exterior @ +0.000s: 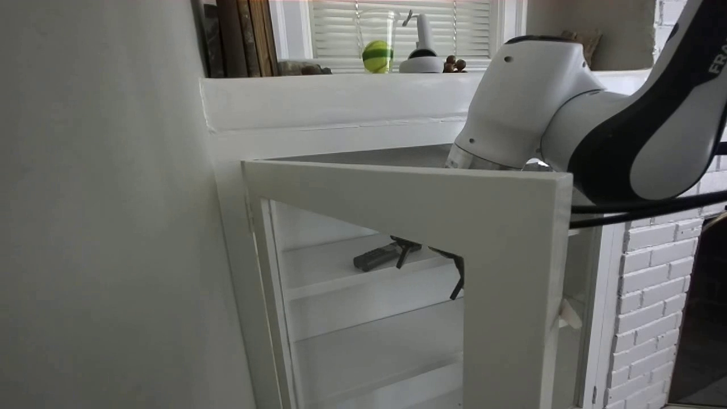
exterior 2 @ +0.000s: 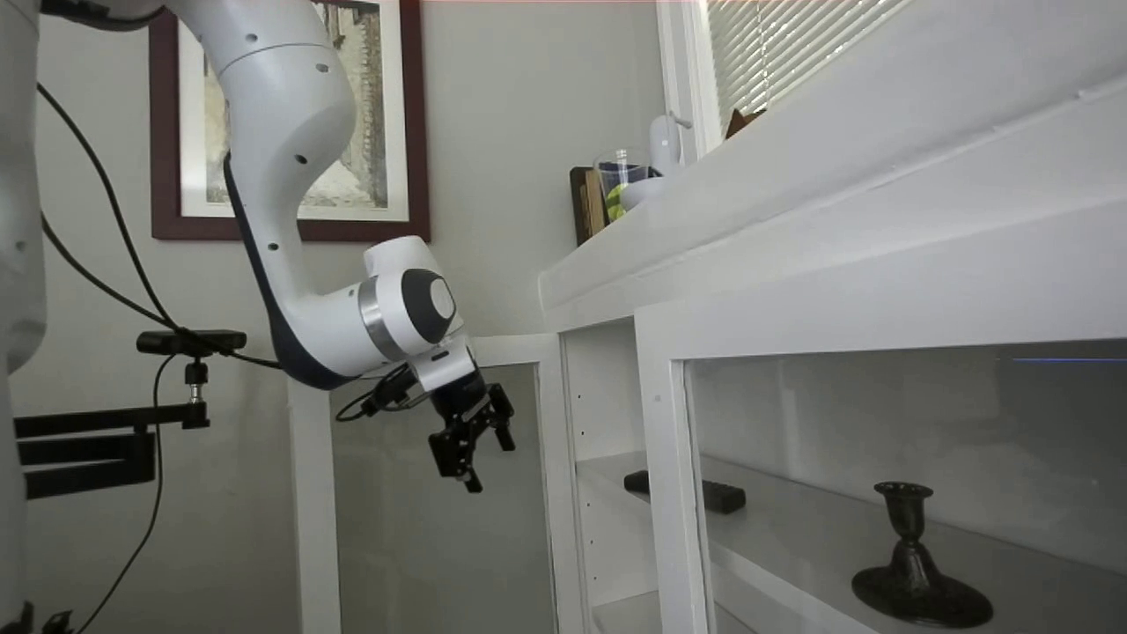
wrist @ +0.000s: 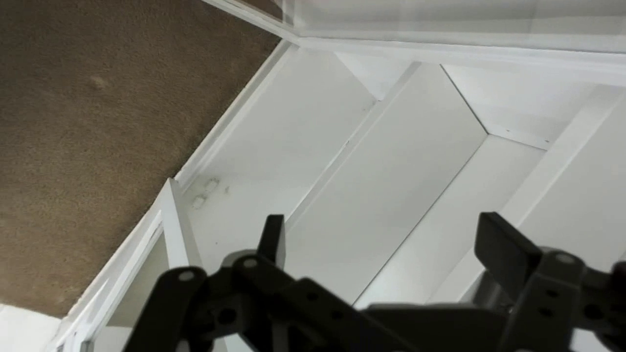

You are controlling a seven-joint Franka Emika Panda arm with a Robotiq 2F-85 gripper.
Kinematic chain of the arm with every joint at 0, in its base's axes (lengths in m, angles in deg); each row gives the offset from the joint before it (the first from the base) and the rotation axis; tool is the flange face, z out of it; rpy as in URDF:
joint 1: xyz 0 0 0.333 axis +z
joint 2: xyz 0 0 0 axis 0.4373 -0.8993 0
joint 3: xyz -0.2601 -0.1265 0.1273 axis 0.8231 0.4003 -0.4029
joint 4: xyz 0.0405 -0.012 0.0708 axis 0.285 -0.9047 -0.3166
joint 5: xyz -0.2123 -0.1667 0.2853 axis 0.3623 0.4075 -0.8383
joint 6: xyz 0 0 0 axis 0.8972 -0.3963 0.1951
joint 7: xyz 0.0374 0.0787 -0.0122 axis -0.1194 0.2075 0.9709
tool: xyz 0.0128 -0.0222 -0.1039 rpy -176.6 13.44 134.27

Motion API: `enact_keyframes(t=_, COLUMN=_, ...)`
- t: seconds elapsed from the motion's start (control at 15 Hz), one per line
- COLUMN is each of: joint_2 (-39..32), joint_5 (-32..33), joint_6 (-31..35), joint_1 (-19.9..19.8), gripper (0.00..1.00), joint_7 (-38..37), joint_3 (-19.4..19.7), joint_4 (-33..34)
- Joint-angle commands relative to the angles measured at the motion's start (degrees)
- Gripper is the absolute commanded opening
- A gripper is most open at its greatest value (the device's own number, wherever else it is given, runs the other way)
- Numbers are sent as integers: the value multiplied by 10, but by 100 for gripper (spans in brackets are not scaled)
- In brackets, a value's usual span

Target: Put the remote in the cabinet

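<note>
On a shelf (exterior 2: pixel 810 537) inside the cabinet (exterior 2: pixel 880 304) you have the remote (exterior: pixel 375 257), lying flat, partly covered in both exterior views; in an exterior view a finger (exterior: pixel 404 257) of your gripper (exterior: pixel 427 282) crosses its right part; in an exterior view a white upright (exterior 2: pixel 671 423) hides its middle; the door (exterior: pixel 514 272) stands open, its frame blocking much of the gripper from you; arm (exterior 2: pixel 330 335) runs off the edge in both exterior views; right side of the wrist view, grey patch (wrist: pixel 486 291) by a fingertip, too blurred to name.

Surface is white-painted; same shelf, nearer and right of the remote, dark candlestick (exterior 2: pixel 920 563), upright; above, a ledge (exterior: pixel 341 99) with books (exterior: pixel 247 40) at left, then yellow-green ball (exterior: pixel 375 55) with a clear cup (exterior: pixel 391 25), then white device (exterior: pixel 423 61); blinds (exterior: pixel 335 23) on the far side, white brick (exterior: pixel 650 295) at right; framed picture (exterior 2: pixel 418 132) at left; brown carpet (wrist: pixel 122 122) left in your wrist view.

Your jaws stand wide apart, shelf boards (wrist: pixel 362 205) showing between them in the wrist view; in an exterior view you see the gripper in front of the door's pane (exterior 2: pixel 414 546), left of the remote and well apart from it, fingers pointing down and right.
</note>
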Motion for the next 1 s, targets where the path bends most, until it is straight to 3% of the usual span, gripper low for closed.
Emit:
enact_keyframes(t=0.0, joint_2=81, joint_5=-92, joint_6=-58, joint_1=11, gripper=100, joint_7=65, joint_3=1, joint_4=-39)
enact_keyframes(t=0.13, joint_2=111, joint_5=-173, joint_6=-77, joint_1=15, gripper=100, joint_7=141, joint_3=-4, joint_4=-45)
enact_keyframes(t=0.2, joint_2=118, joint_5=-214, joint_6=-82, joint_1=63, gripper=100, joint_7=188, joint_3=37, joint_4=-46)
enact_keyframes(t=0.47, joint_2=222, joint_5=-336, joint_6=-176, joint_1=154, gripper=100, joint_7=352, joint_3=117, joint_4=-40)
enact_keyframes(t=0.53, joint_2=254, joint_5=-385, joint_6=-214, joint_1=112, gripper=100, joint_7=404, joint_3=72, joint_4=-35)
enact_keyframes(t=0.67, joint_2=312, joint_5=-417, joint_6=-297, joint_1=91, gripper=100, joint_7=450, joint_3=66, joint_4=-18)
enact_keyframes(t=0.73, joint_2=238, joint_5=-422, joint_6=-228, joint_1=72, gripper=100, joint_7=433, joint_3=36, joint_4=-15)
enact_keyframes(t=0.93, joint_2=304, joint_5=-436, joint_6=-290, joint_1=59, gripper=100, joint_7=463, joint_3=34, joint_4=-11)
